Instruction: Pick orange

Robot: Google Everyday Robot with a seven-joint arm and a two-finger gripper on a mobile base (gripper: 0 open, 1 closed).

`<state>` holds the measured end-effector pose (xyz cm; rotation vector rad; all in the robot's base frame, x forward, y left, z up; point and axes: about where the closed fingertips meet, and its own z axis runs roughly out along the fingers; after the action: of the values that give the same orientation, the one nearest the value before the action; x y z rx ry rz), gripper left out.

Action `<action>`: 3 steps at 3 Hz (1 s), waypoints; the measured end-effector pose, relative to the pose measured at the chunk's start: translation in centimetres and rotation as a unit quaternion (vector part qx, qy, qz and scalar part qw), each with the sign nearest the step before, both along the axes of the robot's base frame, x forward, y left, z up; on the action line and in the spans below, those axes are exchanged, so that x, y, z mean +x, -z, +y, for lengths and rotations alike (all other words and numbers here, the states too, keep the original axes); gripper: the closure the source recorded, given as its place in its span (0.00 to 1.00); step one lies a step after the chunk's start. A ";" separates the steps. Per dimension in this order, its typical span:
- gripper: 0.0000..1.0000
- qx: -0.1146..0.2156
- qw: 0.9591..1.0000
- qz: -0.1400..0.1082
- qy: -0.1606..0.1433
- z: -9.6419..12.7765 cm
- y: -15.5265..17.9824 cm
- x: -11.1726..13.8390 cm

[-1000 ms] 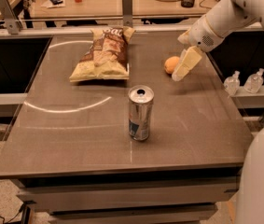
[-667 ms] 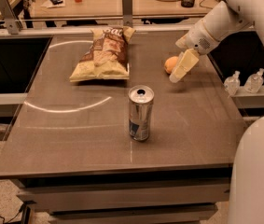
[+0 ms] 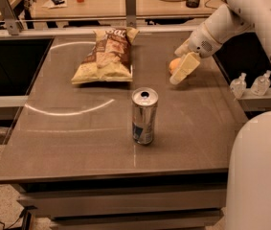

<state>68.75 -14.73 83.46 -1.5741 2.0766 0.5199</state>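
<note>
The orange (image 3: 173,63) is a small round fruit on the brown table top (image 3: 77,133), at the far right. My gripper (image 3: 181,71) comes down from the upper right on the white arm (image 3: 231,18). It sits right against the orange's right side and hides part of it. The orange rests on the table.
A yellow-brown chip bag (image 3: 107,56) lies at the far middle of the table. A silver drink can (image 3: 144,116) stands upright near the centre. Two small clear bottles (image 3: 251,84) stand on a ledge to the right. My white base (image 3: 259,176) fills the lower right.
My gripper has shifted a little to the left, closer over the orange, which now shows less. The orange, can and bag have not moved.
</note>
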 end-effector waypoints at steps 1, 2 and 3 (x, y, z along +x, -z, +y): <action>0.42 -0.005 1.000 0.002 -0.009 0.4 0.0 0.1; 0.66 -0.009 1.000 -0.002 -0.019 0.7 -0.3 0.2; 0.88 -0.011 1.000 -0.010 -0.026 0.8 -0.9 0.2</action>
<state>68.96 -13.94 84.34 -1.6423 2.0378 0.4989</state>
